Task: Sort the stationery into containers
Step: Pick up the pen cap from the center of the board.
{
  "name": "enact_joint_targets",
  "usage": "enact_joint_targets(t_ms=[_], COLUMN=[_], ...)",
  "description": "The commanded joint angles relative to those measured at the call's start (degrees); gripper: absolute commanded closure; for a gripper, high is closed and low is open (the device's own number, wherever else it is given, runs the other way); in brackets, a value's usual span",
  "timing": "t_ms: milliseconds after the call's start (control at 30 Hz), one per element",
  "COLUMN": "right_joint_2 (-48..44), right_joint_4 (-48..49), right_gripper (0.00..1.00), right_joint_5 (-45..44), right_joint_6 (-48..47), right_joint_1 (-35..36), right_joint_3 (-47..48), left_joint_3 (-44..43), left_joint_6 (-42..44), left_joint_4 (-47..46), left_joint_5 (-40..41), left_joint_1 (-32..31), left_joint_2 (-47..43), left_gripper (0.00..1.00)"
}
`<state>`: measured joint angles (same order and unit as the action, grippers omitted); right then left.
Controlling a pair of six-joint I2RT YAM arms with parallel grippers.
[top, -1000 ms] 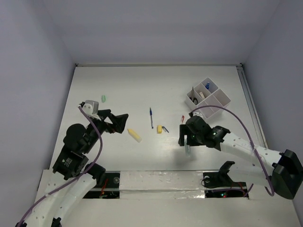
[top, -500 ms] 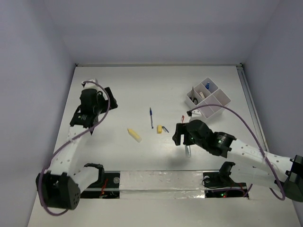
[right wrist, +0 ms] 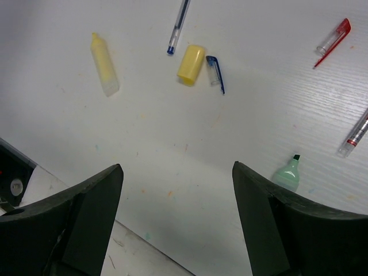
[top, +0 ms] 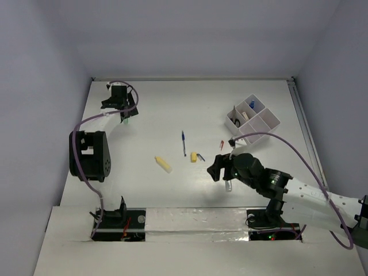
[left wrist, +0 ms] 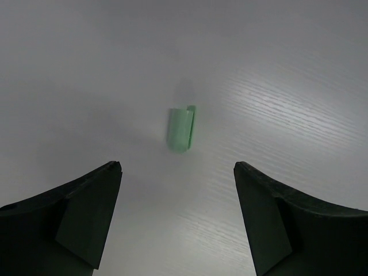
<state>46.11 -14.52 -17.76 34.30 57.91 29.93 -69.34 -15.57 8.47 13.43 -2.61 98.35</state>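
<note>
Top external, white table (top: 172, 109), 3 pale walls (top: 190, 40), possibly lilac-tinted.

Green cap (left wrist: 181, 129): bare table (left wrist: 287, 69) on all sides, approach open. Yellow cap (right wrist: 191, 64) and blue cap (right wrist: 215, 73) just beside each other, blue pen (right wrist: 178, 26) tip near: tight. Green marker (right wrist: 286, 174): clear pen (right wrist: 355, 133) near on 1 side.

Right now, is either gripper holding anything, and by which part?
Nothing is held. The left gripper hangs open above the green cap; the right gripper is open too, with nothing between its fingers.
</note>
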Motion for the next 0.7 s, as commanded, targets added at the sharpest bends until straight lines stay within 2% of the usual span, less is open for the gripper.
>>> enact_joint_targets(t_ms=[0, 167, 433, 533, 600, 633, 667], right_joint_2=[1.17, 3.63, 7.07, 6.89, 6.54, 6.28, 6.36], right_joint_4=[5.81, 7.93, 10.83, 11.01, 10.92, 10.75, 10.74], right_gripper=[0.18, 0.18, 0.19, 0.19, 0.19, 0.19, 0.19], right_joint_5=[-0.44, -0.08, 0.8, 0.71, 0.27, 0.01, 0.0], right_joint_6=[-2.31, -3.63, -4.42, -3.72, -3.46, -3.11, -3.1], right_joint_1=[0.8, 1.33, 1.85, 1.86, 2.38, 2.38, 2.38], right_joint_3=[0.65, 1.27, 1.71, 1.27, 0.74, 0.48, 0.48], left_joint_3=[-4.92, -8.09, -8.88, -9.58, -10.02, -10.89, -11.25], left_joint_6=[4.14, 5.38, 6.08, 6.17, 6.43, 6.52, 6.52], left_joint_4=[1.28, 1.2, 0.5, -0.12, -0.12, 0.05, 0.06], left_joint_5=[4.15, 3.71, 4.06, 4.76, 5.11, 5.2, 5.11], left_joint_1=[-0.02, -0.02, -0.02, -0.02, -0.02, -0.02, -0.02], left_joint_2=[4.3, 10.01, 13.36, 14.42, 15.21, 16.17, 16.61], left_gripper=[0.24, 0.29, 0.4, 0.51, 0.53, 0.59, 0.6])
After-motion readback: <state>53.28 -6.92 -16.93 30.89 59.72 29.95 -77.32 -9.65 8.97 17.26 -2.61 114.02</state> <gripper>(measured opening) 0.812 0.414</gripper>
